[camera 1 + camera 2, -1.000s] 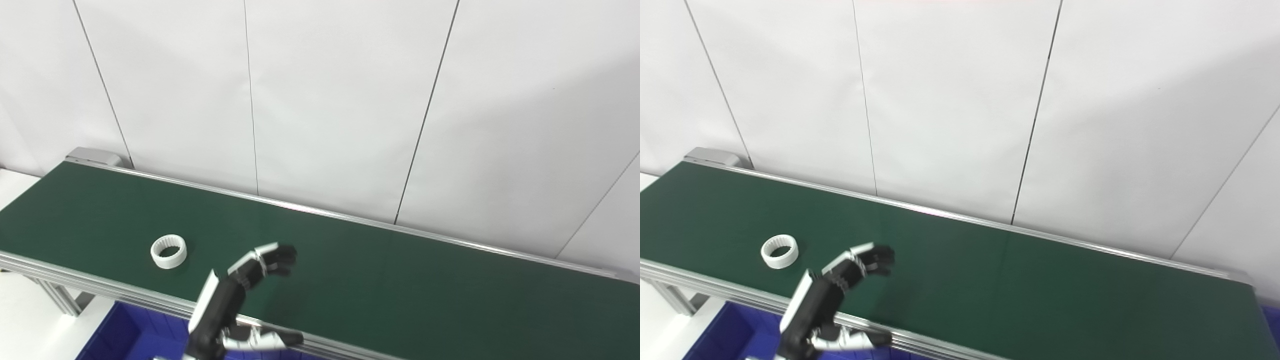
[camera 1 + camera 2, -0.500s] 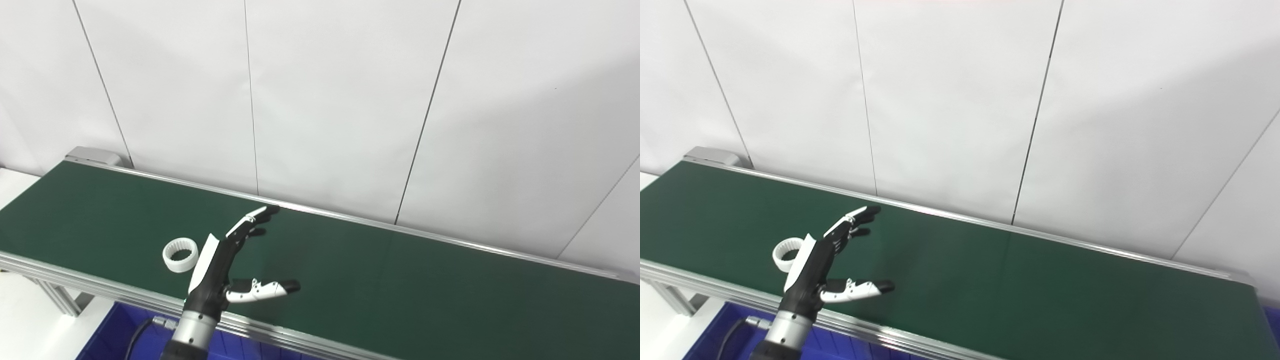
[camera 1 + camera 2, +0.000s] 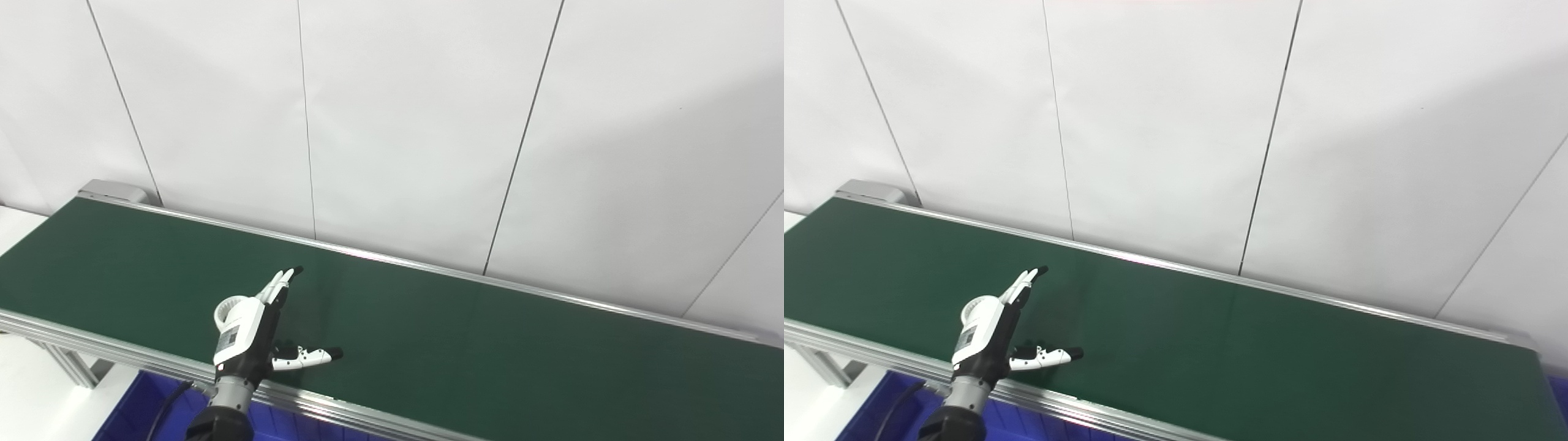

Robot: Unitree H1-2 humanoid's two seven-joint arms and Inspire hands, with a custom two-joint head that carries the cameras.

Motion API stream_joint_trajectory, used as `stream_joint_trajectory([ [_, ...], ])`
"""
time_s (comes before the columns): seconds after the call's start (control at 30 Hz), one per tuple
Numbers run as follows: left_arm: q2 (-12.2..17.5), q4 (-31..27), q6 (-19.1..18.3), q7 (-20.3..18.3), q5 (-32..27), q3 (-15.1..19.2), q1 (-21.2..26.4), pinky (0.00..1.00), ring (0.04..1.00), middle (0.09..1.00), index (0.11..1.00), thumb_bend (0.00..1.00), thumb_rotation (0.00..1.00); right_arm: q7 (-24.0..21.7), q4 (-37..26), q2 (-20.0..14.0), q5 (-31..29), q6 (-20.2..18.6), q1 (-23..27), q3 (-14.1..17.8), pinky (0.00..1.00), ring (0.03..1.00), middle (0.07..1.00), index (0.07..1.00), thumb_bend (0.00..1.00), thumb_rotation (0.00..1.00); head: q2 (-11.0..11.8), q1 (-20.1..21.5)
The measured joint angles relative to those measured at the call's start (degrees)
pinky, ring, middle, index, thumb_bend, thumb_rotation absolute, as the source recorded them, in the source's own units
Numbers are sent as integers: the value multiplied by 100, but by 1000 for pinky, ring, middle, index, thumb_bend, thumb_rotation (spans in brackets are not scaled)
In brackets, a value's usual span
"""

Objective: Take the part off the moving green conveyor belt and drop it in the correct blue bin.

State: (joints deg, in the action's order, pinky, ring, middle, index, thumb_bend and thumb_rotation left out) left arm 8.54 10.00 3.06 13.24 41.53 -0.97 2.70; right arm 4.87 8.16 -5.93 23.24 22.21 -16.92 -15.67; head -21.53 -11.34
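Left hand (image 3: 257, 334) hovers open over the green conveyor belt (image 3: 490, 343), with a white ring part (image 3: 228, 308) just behind it.

Behind the hand, a white panelled wall (image 3: 398, 122) fills the upper half of both views. Beneath the hand, the belt runs from far left to near right, edged by a silver metal rail (image 3: 343, 410). Below the hand, under the near rail, a corner of a blue bin (image 3: 131, 413) shows. The hand's fingers (image 3: 283, 283) are stretched away toward the wall and its thumb (image 3: 309, 355) is spread out to the right, holding nothing. The ring lies flat on the belt to the hand's left, partly hidden by the back of the hand; whether they touch cannot be told. Only this hand is visible.
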Motion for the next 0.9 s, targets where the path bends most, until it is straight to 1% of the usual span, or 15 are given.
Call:
stream_joint_trajectory([
  [0.07, 58, 132, -88, 109, 163, -79, 41, 998, 979, 986, 954, 857, 448, 0, -1, 1, -11, 5, -1, 0, 674, 772, 818, 845, 928, 91, 0, -9],
  [0.13, 76, 190, -276, 230, 351, -151, 78, 1000, 985, 988, 957, 853, 443, 0, 0, 0, -21, 7, -9, 3, 675, 772, 817, 844, 931, 93, 9, -17],
  [0.17, 81, 232, -326, 280, 381, -174, 106, 1000, 989, 989, 961, 845, 418, 0, 1, -1, -22, 7, -9, 3, 671, 772, 818, 844, 931, 118, 9, -18],
  [0.27, 108, 369, -511, 411, 475, -217, 171, 1000, 988, 985, 959, 843, 400, 0, -1, -4, -21, 7, 0, 3, 669, 770, 815, 843, 930, 119, 18, -26],
  [0.37, 146, 446, -548, 596, 479, -239, 201, 1000, 989, 988, 964, 840, 419, 0, 0, -12, -19, 8, -3, 6, 668, 768, 811, 839, 934, 118, 18, -26],
  [0.5, 224, 561, -557, 845, 478, -266, 237, 1000, 994, 987, 960, 840, 401, 6, 13, -22, -18, 37, 0, 7, 663, 768, 814, 841, 937, 171, 18, -35],
  [0.67, 267, 619, -569, 998, 469, -275, 283, 1000, 1000, 991, 959, 820, 351, 6, 1, -34, 7, 37, -2, 11, 655, 768, 815, 835, 931, 180, 18, -35],
  [0.73, 282, 636, -578, 1054, 470, -278, 308, 1000, 999, 988, 952, 797, 263, 6, -1, -34, 16, 37, -5, 13, 659, 772, 816, 837, 931, 182, 18, -44],
  [0.77, 293, 645, -592, 1089, 473, -281, 325, 1000, 999, 988, 951, 794, 254, 6, -1, -34, 17, 37, -5, 14, 660, 772, 816, 838, 931, 182, 18, -44],
  [0.8, 303, 648, -612, 1093, 474, -282, 336, 1000, 998, 985, 950, 784, 207, 6, -2, -34, 16, 37, -4, 14, 661, 773, 816, 840, 930, 178, 18, -44],
  [0.9, 347, 646, -712, 1102, 474, -283, 356, 1000, 990, 980, 947, 773, 118, 6, 2, -35, 5, 37, -4, 15, 658, 770, 813, 839, 929, 166, 18, -35],
])
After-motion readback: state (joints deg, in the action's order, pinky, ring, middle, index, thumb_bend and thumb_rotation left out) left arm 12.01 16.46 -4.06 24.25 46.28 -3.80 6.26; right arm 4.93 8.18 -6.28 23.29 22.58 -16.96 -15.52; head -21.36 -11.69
